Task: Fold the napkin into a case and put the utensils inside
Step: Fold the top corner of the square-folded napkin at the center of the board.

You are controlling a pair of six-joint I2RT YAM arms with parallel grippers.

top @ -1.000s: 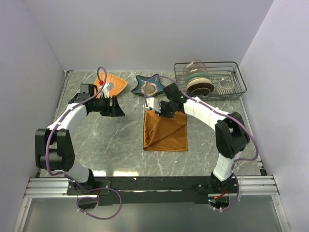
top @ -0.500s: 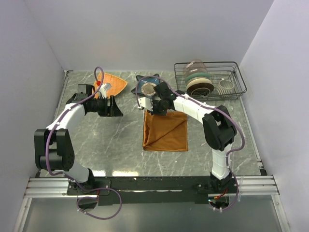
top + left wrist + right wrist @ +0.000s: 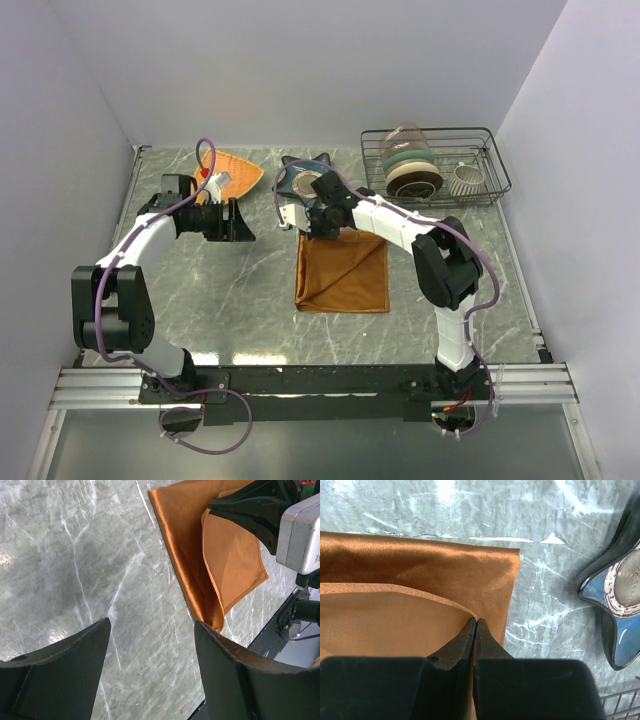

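The rust-orange napkin lies partly folded on the marble table, with one layer turned over another. My right gripper is shut on the upper layer's edge near the napkin's far left corner. The right wrist view shows the jaws pinched on that cloth. To the left, apart from the napkin, my left gripper hangs open over bare marble with nothing between its fingers. My left gripper's silvery camera shows in front of the woven plate; the utensils are not clear to me.
A light orange woven triangular plate sits at the far left behind my left arm. A blue star-shaped dish lies just beyond the napkin. A wire rack with bowls and a cup stands at the far right.
My right gripper has moved left along the napkin's far edge, drawing the upper cloth layer with it. The left arm has hardly moved.
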